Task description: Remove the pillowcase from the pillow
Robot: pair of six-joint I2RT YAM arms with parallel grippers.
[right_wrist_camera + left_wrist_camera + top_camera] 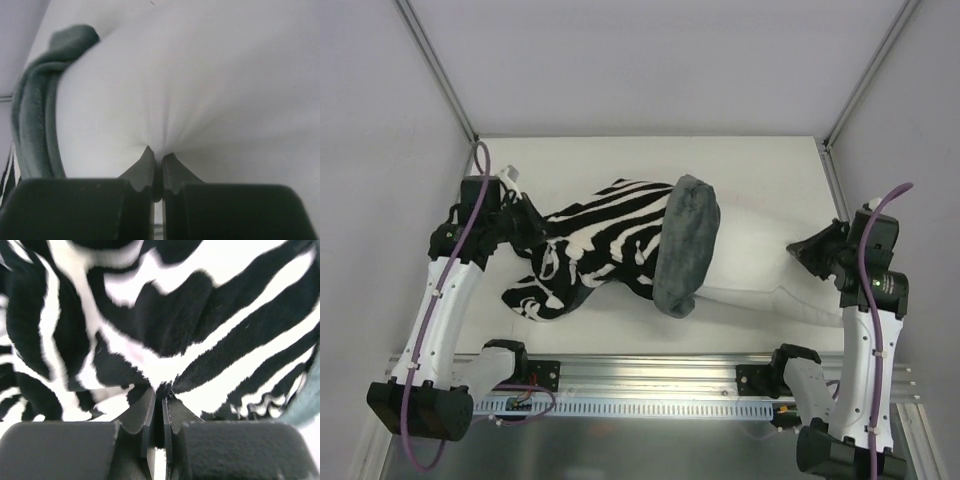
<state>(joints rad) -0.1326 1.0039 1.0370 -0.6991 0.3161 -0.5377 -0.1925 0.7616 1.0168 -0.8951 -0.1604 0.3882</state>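
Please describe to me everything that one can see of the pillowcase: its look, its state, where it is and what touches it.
The pillowcase is soft plush fabric with black-and-white zebra stripes outside. Its open edge is turned back into a thick grey-teal cuff around the white pillow, which sticks out to the right. The striped part hangs crumpled and wrinkled over the table, left of centre. The left gripper is shut on a fold at its left end.

zebra-striped, grey-teal pillowcase (610, 245); white pillow (760, 260)
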